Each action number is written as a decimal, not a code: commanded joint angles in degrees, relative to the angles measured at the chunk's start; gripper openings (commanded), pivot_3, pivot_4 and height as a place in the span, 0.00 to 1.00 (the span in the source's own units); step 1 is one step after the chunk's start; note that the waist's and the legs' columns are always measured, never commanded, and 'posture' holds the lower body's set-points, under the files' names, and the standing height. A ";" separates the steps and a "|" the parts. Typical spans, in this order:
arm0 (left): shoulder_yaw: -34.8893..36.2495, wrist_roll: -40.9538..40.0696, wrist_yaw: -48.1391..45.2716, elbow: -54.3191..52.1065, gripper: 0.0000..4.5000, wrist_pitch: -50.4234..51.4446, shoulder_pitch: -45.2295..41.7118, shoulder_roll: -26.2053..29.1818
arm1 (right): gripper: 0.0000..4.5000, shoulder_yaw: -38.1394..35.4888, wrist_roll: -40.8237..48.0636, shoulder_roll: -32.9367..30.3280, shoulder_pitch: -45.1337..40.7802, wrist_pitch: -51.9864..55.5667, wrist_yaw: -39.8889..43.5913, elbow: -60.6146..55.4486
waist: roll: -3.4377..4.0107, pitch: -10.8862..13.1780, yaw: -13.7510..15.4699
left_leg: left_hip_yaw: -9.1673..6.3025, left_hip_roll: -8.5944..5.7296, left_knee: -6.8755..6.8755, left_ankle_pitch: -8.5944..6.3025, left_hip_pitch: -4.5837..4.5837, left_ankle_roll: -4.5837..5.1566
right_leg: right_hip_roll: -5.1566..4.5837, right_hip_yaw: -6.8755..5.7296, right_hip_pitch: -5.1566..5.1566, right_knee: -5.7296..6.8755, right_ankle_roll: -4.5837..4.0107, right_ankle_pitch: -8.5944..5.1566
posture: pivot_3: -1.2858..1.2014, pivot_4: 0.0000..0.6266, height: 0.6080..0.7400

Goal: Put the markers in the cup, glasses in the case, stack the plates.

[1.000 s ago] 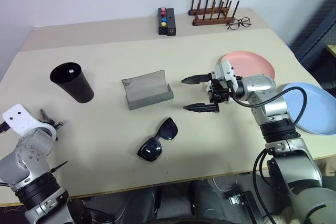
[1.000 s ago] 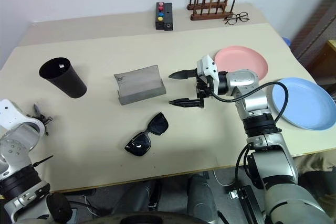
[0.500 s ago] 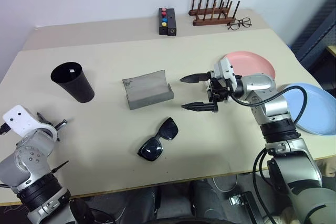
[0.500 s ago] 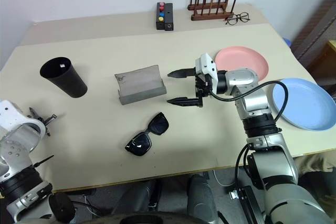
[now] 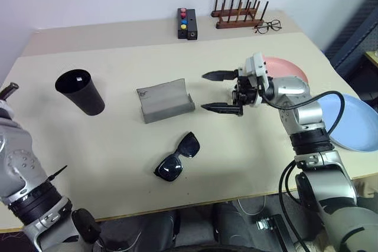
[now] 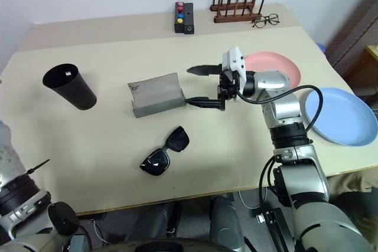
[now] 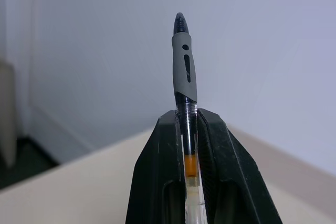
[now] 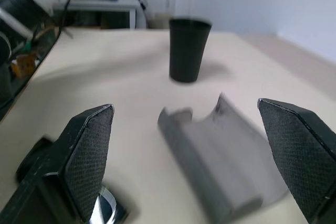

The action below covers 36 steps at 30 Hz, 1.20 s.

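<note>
While the right gripper (image 6: 203, 86) is hovering wide open and empty just beside the grey case (image 6: 157, 94), with the sunglasses (image 6: 164, 151) lying below it, the left gripper (image 7: 190, 129) is pinching a pen (image 7: 185, 77) upright; a loose pinch could drop it short of the cup (image 6: 68, 85).

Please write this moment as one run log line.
left gripper: shut on pen | right gripper: open, beside case | sunglasses: on table

I see a black button box (image 5: 187, 23), a wooden peg rack (image 5: 239, 13) and wire-rimmed eyeglasses (image 5: 269, 26) along the table's (image 5: 106, 146) far edge.
</note>
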 commanded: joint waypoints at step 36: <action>-18.30 8.64 -23.26 16.64 0.01 -34.33 1.22 4.08 | 1.00 -4.55 2.67 3.50 -1.80 -3.26 -3.65 2.26 | 0.01 0.00 -0.38 | 0.00 0.00 0.07 -0.01 -0.29 0.03 | 0.01 -0.01 -0.29 0.06 0.01 0.01 | 0.52 0.24 1.00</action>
